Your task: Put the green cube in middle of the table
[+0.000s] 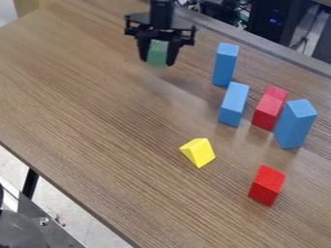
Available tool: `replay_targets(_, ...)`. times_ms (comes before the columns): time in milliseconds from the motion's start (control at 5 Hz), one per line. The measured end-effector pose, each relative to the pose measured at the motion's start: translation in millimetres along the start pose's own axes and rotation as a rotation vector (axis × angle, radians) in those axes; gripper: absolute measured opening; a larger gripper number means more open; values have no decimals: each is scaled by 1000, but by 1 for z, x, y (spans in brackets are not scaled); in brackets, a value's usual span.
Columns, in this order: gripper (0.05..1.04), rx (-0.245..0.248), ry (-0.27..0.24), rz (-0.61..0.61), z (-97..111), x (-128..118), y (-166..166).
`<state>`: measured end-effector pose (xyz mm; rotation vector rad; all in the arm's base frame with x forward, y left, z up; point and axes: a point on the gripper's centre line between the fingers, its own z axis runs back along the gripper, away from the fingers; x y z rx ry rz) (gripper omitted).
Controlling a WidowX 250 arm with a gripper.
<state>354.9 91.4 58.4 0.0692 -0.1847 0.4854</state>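
The black gripper [157, 59] hangs in the upper middle of the camera view, near the table's far edge. It is shut on the green cube [157, 51], which sits between its two fingers with a finger on each side. Whether the cube touches the wood or hangs just above it, I cannot tell. The brown wooden table [97, 121] spreads below and to the left of the gripper.
Right of the gripper stand a tall blue block [225, 64], a second blue block [233, 103], a red block [269, 109] and another blue block [295, 124]. Nearer lie a yellow wedge [199, 152] and a red block [266, 185].
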Motion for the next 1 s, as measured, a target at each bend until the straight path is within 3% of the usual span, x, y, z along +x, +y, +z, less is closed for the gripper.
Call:
replay_targets(200, 576, -31, -13, -10, -5, 3, 3)
replay_targets(400, 647, -39, 42, -42, -27, -5, 0)
replay_targets(600, 941, -44, 52, -85, -36, -2, -3)
replay_targets(800, 1002, -38, 62, -116, -36, 0, -6)
replay_targets(1000, 998, -9, 77, -141, -34, -2, -4)
